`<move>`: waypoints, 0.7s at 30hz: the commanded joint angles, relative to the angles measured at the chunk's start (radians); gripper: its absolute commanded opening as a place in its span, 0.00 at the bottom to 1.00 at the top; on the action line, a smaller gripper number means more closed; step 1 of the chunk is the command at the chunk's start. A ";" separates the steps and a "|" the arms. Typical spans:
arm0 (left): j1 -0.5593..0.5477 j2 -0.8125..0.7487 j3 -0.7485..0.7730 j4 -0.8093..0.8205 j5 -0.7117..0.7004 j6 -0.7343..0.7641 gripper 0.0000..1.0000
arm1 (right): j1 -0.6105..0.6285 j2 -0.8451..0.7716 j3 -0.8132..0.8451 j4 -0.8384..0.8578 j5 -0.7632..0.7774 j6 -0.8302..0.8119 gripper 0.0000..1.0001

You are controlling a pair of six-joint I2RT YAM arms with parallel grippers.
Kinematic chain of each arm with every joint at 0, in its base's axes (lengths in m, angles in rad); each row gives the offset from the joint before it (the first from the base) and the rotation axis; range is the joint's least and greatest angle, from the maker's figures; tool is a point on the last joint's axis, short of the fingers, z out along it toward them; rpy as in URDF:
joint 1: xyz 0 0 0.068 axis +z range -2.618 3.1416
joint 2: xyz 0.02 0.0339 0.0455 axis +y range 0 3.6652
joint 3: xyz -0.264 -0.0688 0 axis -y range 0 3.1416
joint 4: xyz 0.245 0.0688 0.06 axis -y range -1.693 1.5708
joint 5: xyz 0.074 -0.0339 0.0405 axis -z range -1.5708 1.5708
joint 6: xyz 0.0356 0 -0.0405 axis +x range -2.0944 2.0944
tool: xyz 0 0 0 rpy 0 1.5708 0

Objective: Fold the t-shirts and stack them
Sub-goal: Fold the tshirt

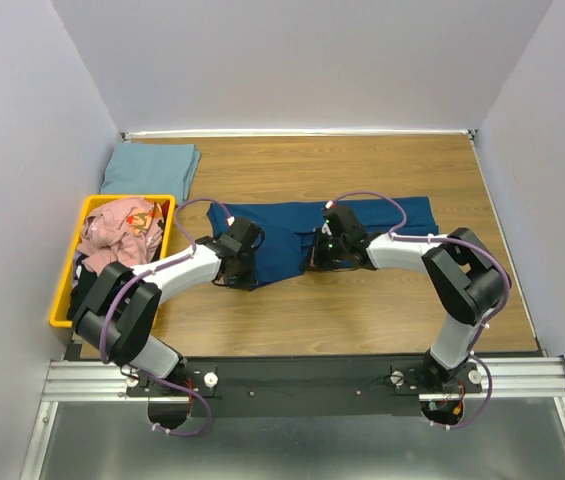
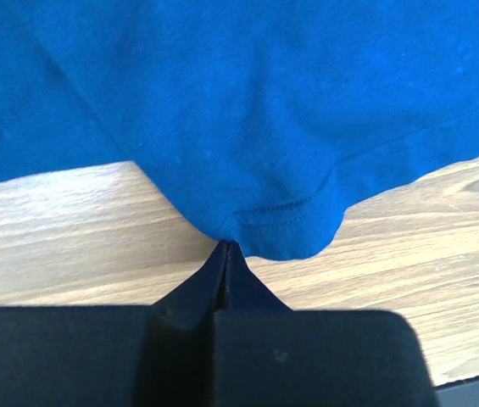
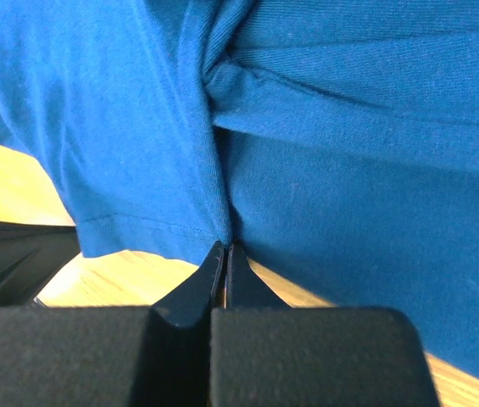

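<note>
A dark blue t-shirt [image 1: 282,238] lies spread across the middle of the wooden table; no print shows. My left gripper [image 1: 238,264] is shut on its near hem at the left, where the cloth [image 2: 264,102] bunches at the fingertips [image 2: 226,248]. My right gripper [image 1: 320,252] is shut on the near edge at the middle, and folds of cloth [image 3: 349,212] run into the closed tips [image 3: 225,248]. A pale grey-blue t-shirt [image 1: 150,170] lies folded at the back left. A pink t-shirt [image 1: 117,232] sits crumpled in the yellow bin, with dark cloth [image 1: 84,278] under it.
The yellow plastic bin [image 1: 127,200] stands at the left table edge, next to my left arm. Grey walls close in the table at the back and both sides. Bare wood [image 1: 362,310] runs along the near side in front of the blue shirt.
</note>
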 commanded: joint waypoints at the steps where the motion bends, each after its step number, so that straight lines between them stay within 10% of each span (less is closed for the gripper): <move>1: -0.009 0.004 0.017 -0.130 -0.083 0.004 0.00 | 0.004 -0.054 0.015 -0.052 0.022 -0.040 0.01; 21: 0.212 0.100 0.344 -0.092 -0.121 0.200 0.00 | -0.073 0.098 0.355 -0.221 -0.012 -0.095 0.01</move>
